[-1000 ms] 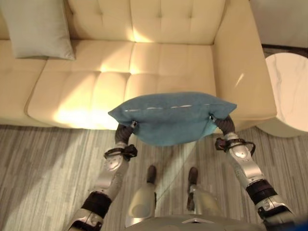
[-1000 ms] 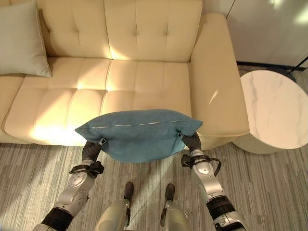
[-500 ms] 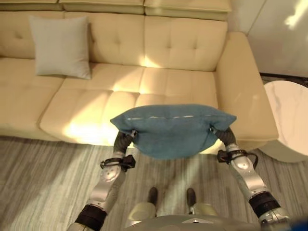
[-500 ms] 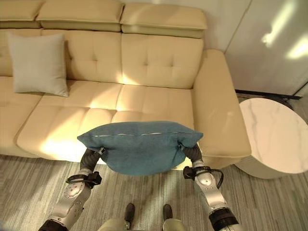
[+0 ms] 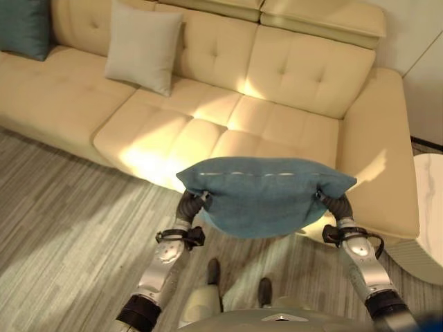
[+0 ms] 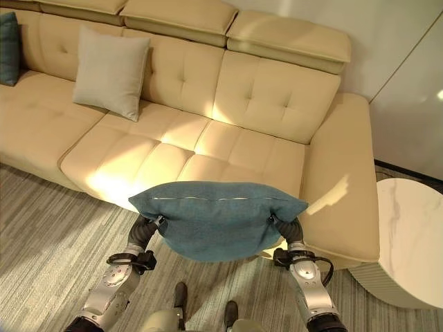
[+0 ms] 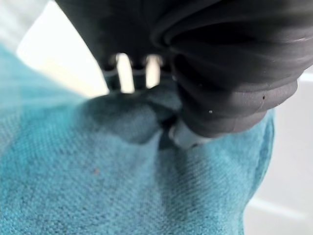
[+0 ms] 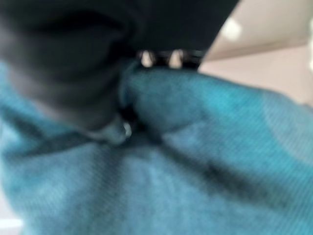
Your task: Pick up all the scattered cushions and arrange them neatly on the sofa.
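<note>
Held thing: you carry the teal cushion [image 6: 218,220] in the air before the sofa [image 6: 277,104], above the floor.
Left hand [image 7: 183,132]: thumb and fingers pinch one corner.
Right hand [image 8: 117,129]: pinches the opposite corner.
Risk: soft woven fabric may slip your pinches; the cushion would sag or drop short of the seat.
Textures: plump cushion; tufted, smooth cream sofa, a grey cushion [image 6: 111,69] leaning on it.

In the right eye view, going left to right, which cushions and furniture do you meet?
Dark teal cushion at the edge, grey cushion against the sofa back, blue cushion carried between both hands, sofa armrest, round white side table.
</note>
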Available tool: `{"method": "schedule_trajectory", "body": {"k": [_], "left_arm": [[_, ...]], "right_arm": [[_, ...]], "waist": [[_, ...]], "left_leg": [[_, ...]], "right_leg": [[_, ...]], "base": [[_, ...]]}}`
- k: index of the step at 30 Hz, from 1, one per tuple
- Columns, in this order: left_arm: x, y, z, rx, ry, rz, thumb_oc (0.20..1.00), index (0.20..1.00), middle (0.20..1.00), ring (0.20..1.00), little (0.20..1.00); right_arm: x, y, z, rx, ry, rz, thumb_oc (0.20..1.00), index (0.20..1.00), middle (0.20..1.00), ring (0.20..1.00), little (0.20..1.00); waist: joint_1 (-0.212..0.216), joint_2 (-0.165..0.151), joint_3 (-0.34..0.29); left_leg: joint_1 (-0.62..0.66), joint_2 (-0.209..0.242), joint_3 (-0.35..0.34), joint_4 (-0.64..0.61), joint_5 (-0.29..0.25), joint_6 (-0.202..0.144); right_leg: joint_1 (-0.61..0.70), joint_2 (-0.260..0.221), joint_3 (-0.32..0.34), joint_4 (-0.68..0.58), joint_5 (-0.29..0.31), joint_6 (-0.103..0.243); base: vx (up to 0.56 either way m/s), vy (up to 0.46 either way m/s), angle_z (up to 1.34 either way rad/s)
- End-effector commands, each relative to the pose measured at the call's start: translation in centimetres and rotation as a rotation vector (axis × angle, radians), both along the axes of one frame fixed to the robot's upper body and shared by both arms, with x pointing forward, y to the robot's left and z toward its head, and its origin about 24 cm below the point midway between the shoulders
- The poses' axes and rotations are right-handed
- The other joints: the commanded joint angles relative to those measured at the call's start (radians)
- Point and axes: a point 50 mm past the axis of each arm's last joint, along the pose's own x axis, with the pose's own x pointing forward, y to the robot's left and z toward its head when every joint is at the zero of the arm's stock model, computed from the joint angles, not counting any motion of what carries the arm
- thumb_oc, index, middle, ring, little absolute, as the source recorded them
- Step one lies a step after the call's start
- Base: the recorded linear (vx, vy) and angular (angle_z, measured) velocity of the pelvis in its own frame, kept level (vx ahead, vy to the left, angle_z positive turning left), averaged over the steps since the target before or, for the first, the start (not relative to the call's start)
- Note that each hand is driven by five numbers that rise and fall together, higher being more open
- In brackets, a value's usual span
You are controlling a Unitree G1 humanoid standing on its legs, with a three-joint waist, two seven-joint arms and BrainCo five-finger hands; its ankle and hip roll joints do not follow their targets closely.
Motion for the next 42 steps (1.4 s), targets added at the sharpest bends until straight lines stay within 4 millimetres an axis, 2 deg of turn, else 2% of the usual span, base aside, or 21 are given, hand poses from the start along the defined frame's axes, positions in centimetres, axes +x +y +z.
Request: {"method": "schedule_trajectory", "body": {"k": [1,2,3,4,6,7,9,11,13,16,17,18,19,21,22,23,25,26,29,31,42], "left_arm": [[2.4,-0.9,4.9,0.006,-0.253,-0.069,0.200,0.200,0.200,0.200,0.200],[2.3,-0.7,4.8,0.015,-0.247,-0.063,0.200,0.200,0.200,0.200,0.200],[2.4,-0.6,5.3,0.025,-0.268,-0.062,0.200,0.200,0.200,0.200,0.200],[2.5,-0.6,5.5,0.028,-0.279,-0.062,0.200,0.200,0.200,0.200,0.200],[2.6,-0.6,5.7,0.039,-0.287,-0.065,0.200,0.200,0.200,0.200,0.200],[2.7,-0.7,6.0,0.044,-0.302,-0.069,0.200,0.200,0.200,0.200,0.200],[2.8,-0.8,6.1,0.040,-0.309,-0.076,0.200,0.200,0.200,0.200,0.200],[3.0,-0.9,6.3,0.041,-0.316,-0.078,0.200,0.200,0.200,0.200,0.200],[3.1,-1.0,6.3,0.040,-0.318,-0.083,0.200,0.200,0.200,0.200,0.200],[3.0,-1.6,5.9,0.023,-0.308,-0.107,0.200,0.200,0.200,0.200,0.200],[2.8,-1.9,5.7,0.006,-0.301,-0.118,0.200,0.200,0.200,0.200,0.200],[2.8,-2.6,5.5,-0.018,-0.287,-0.151,0.200,0.200,0.200,0.200,0.200],[2.8,-2.9,5.5,-0.024,-0.282,-0.166,0.200,0.200,0.200,0.200,0.200],[2.7,-3.1,5.7,-0.017,-0.289,-0.175,0.200,0.200,0.200,0.200,0.200],[2.8,-3.0,5.8,-0.008,-0.294,-0.170,0.200,0.200,0.200,0.200,0.200],[2.9,-2.9,5.9,-0.004,-0.301,-0.166,0.200,0.200,0.200,0.200,0.200],[3.2,-2.9,6.6,0.017,-0.334,-0.174,0.200,0.200,0.200,0.200,0.200],[3.6,-3.2,7.5,0.032,-0.372,-0.184,0.200,0.200,0.200,0.200,0.200],[3.9,-2.1,8.1,0.060,-0.397,-0.146,0.200,0.200,0.200,0.200,0.200],[3.9,-1.5,8.2,0.069,-0.401,-0.116,0.200,0.200,0.200,0.200,0.200],[3.6,-1.8,7.6,0.070,-0.370,-0.112,0.200,0.200,0.200,0.200,0.200]], "right_arm": [[2.1,2.0,4.3,0.039,-0.241,0.074,0.200,0.200,0.200,0.200,0.200],[2.3,2.6,4.2,0.033,-0.238,0.096,0.200,0.200,0.200,0.200,0.200],[2.8,3.3,4.6,0.018,-0.251,0.126,0.200,0.200,0.200,0.200,0.200],[3.0,3.6,4.8,0.025,-0.261,0.131,0.200,0.200,0.200,0.200,0.200],[3.1,3.7,4.8,0.018,-0.262,0.131,0.200,0.200,0.200,0.200,0.200],[3.2,3.9,5.1,0.020,-0.268,0.144,0.200,0.200,0.200,0.200,0.200],[3.6,3.9,5.5,0.017,-0.281,0.150,0.200,0.200,0.200,0.200,0.200],[3.9,4.0,5.8,0.011,-0.296,0.156,0.200,0.200,0.200,0.200,0.200],[4.0,4.0,5.9,0.000,-0.296,0.170,0.200,0.200,0.200,0.200,0.200],[3.5,3.6,5.5,-0.007,-0.277,0.168,0.200,0.200,0.200,0.200,0.200],[3.2,2.9,5.2,-0.017,-0.266,0.149,0.200,0.200,0.200,0.200,0.200],[2.6,1.6,5.0,-0.008,-0.262,0.102,0.200,0.200,0.200,0.200,0.200],[2.3,1.4,5.0,0.007,-0.263,0.095,0.200,0.200,0.200,0.200,0.200],[2.3,1.2,4.9,0.004,-0.261,0.085,0.200,0.200,0.200,0.200,0.200],[2.4,1.3,5.0,-0.003,-0.264,0.084,0.200,0.200,0.200,0.200,0.200],[2.4,1.3,4.9,-0.008,-0.262,0.084,0.200,0.200,0.200,0.200,0.200],[2.3,1.3,4.9,-0.025,-0.255,0.104,0.200,0.200,0.200,0.200,0.200],[2.7,1.4,5.1,-0.045,-0.257,0.106,0.200,0.200,0.200,0.200,0.200],[3.6,1.8,5.1,-0.064,-0.245,0.124,0.200,0.200,0.200,0.200,0.200],[3.7,2.1,5.0,-0.067,-0.237,0.138,0.200,0.200,0.200,0.200,0.200],[2.7,1.3,4.5,-0.084,-0.217,0.118,0.200,0.200,0.200,0.200,0.200]], "waist": [[0.007,-0.038,-0.083],[0.019,-0.039,-0.076],[0.017,-0.034,-0.054],[0.013,-0.029,-0.045],[0.012,-0.025,-0.043],[0.004,-0.020,-0.047],[-0.002,-0.016,-0.052],[-0.012,-0.017,-0.047],[-0.018,-0.023,-0.043],[-0.023,-0.039,-0.055],[-0.029,-0.038,-0.074],[-0.041,-0.039,-0.083],[-0.035,-0.051,-0.071],[-0.027,-0.064,-0.073],[-0.013,-0.059,-0.073],[-0.008,-0.054,-0.070],[-0.016,-0.037,-0.082],[-0.016,-0.028,-0.089],[0.006,-0.025,-0.106],[0.021,-0.023,-0.109],[0.007,-0.013,-0.133]], "left_leg": [[0.009,-0.043,0.020,0.062,-0.055,-0.016],[0.027,-0.053,0.028,0.073,-0.080,0.004],[0.050,-0.062,0.033,0.078,-0.097,0.030],[0.057,-0.058,0.029,0.079,-0.099,0.035],[0.063,-0.060,0.022,0.082,-0.109,0.039],[0.090,-0.067,0.009,0.071,-0.117,0.039],[0.117,-0.073,0.004,0.037,-0.117,0.037],[0.152,-0.080,-0.010,0.009,-0.124,0.032],[0.177,-0.083,-0.025,0.006,-0.140,0.025],[0.196,-0.084,-0.053,0.029,-0.171,0.011],[0.193,-0.072,-0.070,0.054,-0.170,-0.005],[0.155,-0.039,-0.058,0.184,-0.121,-0.060],[0.090,-0.016,-0.081,0.303,-0.078,-0.067],[0.051,-0.029,-0.083,0.204,-0.117,-0.049],[0.021,-0.031,-0.110,0.113,-0.071,-0.050],[0.012,-0.027,-0.120,0.090,-0.049,-0.055],[0.049,-0.014,-0.110,0.015,-0.037,-0.060],[0.081,-0.022,-0.109,-0.015,-0.032,-0.055],[0.129,-0.035,-0.043,-0.029,-0.071,-0.019],[0.144,-0.038,-0.006,-0.031,-0.083,-0.012],[0.193,-0.032,-0.009,-0.052,-0.097,-0.022]], "right_leg": [[-0.025,-0.024,0.078,0.132,-0.004,0.104],[-0.044,-0.040,0.103,0.216,0.002,0.129],[-0.125,-0.059,0.125,0.389,0.094,0.167],[-0.152,-0.049,0.134,0.449,0.101,0.169],[-0.168,-0.046,0.135,0.470,0.093,0.164],[-0.197,-0.029,0.136,0.425,0.069,0.145],[-0.221,-0.019,0.118,0.328,0.055,0.134],[-0.249,-0.012,0.093,0.186,0.087,0.139],[-0.267,-0.019,0.074,0.111,0.126,0.148],[-0.227,-0.019,0.107,0.086,0.134,0.146],[-0.198,-0.006,0.118,0.081,0.128,0.130],[-0.149,-0.006,0.090,0.078,0.110,0.103],[-0.091,0.004,0.085,0.068,0.081,0.069],[-0.067,-0.003,0.098,0.052,0.072,0.078],[-0.052,0.008,0.123,0.043,0.069,0.081],[-0.047,0.014,0.134,0.044,0.065,0.083],[-0.039,0.022,0.150,0.044,0.053,0.085],[-0.039,0.008,0.172,0.034,0.059,0.100],[-0.033,-0.020,0.222,0.010,0.083,0.136],[-0.035,-0.037,0.209,0.008,0.093,0.153],[0.012,-0.054,0.158,-0.016,0.067,0.151]], "base": [[0.18,0.239,-0.09],[0.25,0.404,-0.64],[0.17,0.352,-0.87],[0.14,0.255,-0.80],[0.12,0.101,-0.16],[0.21,0.102,0.05],[0.26,0.070,-0.15],[0.24,-0.014,-0.20],[0.24,-0.056,0.10],[0.29,-0.110,0.57],[0.47,-0.265,1.04],[0.57,-0.414,0.83],[0.45,-0.358,0.76],[0.29,-0.120,0.64],[0.22,0.005,-0.33],[0.19,0.075,-1.32],[0.16,0.165,-1.21],[0.16,0.264,-0.63],[0.09,0.244,-1.24],[0.04,0.097,-1.46],[0.05,0.006,0.09]]}}
